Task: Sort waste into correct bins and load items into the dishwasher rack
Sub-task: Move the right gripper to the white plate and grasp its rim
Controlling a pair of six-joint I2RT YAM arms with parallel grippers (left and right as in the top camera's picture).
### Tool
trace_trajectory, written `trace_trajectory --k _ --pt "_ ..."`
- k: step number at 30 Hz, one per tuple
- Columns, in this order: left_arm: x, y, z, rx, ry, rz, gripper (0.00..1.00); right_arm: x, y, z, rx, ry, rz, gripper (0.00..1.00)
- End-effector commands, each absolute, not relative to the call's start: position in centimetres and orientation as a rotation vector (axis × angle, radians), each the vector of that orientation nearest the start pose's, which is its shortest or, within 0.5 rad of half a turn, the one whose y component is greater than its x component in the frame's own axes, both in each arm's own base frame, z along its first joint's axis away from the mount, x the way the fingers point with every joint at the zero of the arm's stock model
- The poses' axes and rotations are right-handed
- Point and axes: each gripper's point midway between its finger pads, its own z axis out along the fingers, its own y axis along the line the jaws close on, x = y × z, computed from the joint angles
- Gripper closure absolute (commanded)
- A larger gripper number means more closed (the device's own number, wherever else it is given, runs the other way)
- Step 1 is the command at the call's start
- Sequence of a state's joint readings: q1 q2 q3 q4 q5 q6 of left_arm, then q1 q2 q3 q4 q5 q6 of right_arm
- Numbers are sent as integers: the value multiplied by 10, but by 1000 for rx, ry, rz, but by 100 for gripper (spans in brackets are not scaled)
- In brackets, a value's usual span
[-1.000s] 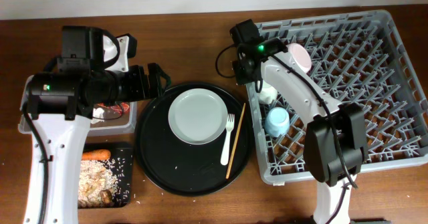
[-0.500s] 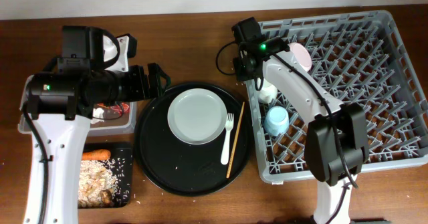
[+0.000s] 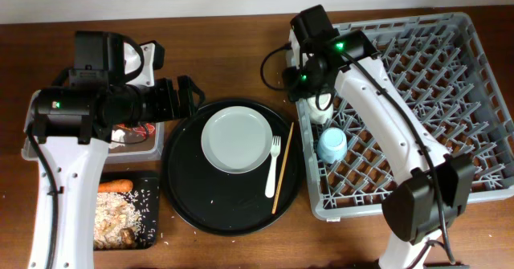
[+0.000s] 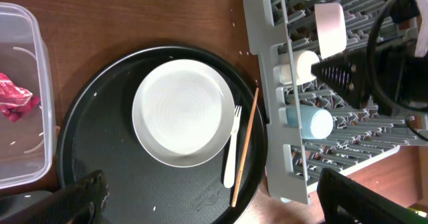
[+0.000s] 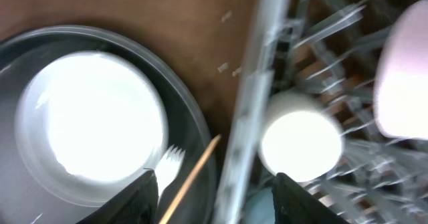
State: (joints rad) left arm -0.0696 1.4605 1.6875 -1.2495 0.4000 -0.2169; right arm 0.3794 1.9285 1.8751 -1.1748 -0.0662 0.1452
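Chopsticks [image 3: 283,169] are the item I take next. The right gripper [image 5: 219,200] has its jaws wide apart and empty. It hovers over the left wall of the dishwasher rack [image 3: 474,100], above the cream cup [image 3: 321,108] racked there. From those jaws the chopsticks lie just outside that wall on the round black tray [image 3: 181,193], with their long axis nearly parallel to the wall. The white fork [image 3: 273,169] lies alongside them, one step farther from the rack, tines toward the rack's far side. The left gripper [image 3: 189,98], jaws also apart, sits well clear of the rack, so I judge the right arm nearer.
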Motion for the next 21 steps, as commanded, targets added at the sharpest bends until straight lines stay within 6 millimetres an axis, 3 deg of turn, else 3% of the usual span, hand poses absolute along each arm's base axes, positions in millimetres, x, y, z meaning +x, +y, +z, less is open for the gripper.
trace_trajectory --k 1,7,9,11,19,21 --pt "331 -88 300 -25 2563 -612 1 390 201 182 -406 2824 463 45" --pt "339 -85 304 -29 2528 -580 1 379 211 170 -434 2863 526 40" --pt "342 -58 296 -109 2553 -407 1 375 214 158 -447 2892 516 30" --pt "342 -31 292 -240 2561 -300 1 374 220 151 -465 2891 518 28" --pt "342 26 290 -436 2530 -177 1 372 249 117 -567 2831 500 28" --pt "342 28 290 -447 2529 -176 1 372 257 106 -614 2812 476 28"
